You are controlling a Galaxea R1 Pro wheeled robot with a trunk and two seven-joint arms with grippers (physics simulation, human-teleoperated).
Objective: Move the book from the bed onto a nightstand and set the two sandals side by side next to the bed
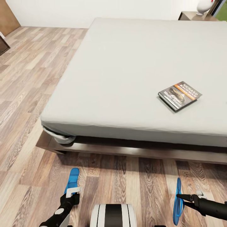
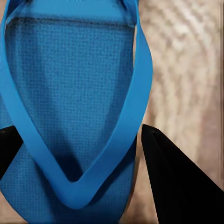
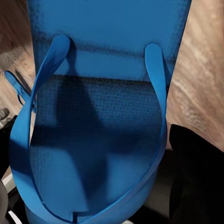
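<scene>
Between left claw [image 2: 77, 154] fingers: sandal [image 2: 70, 93]

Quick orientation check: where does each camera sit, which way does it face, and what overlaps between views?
Head view: on the head, looking forward and down at the bed, the book and the floor; both arms and the base show.
Left wrist view: near the left claw, looking along its fingers at the left sandal.
Right wrist view: near the right claw, facing the right sandal.
Shared: both sandals also show in the head view.
</scene>
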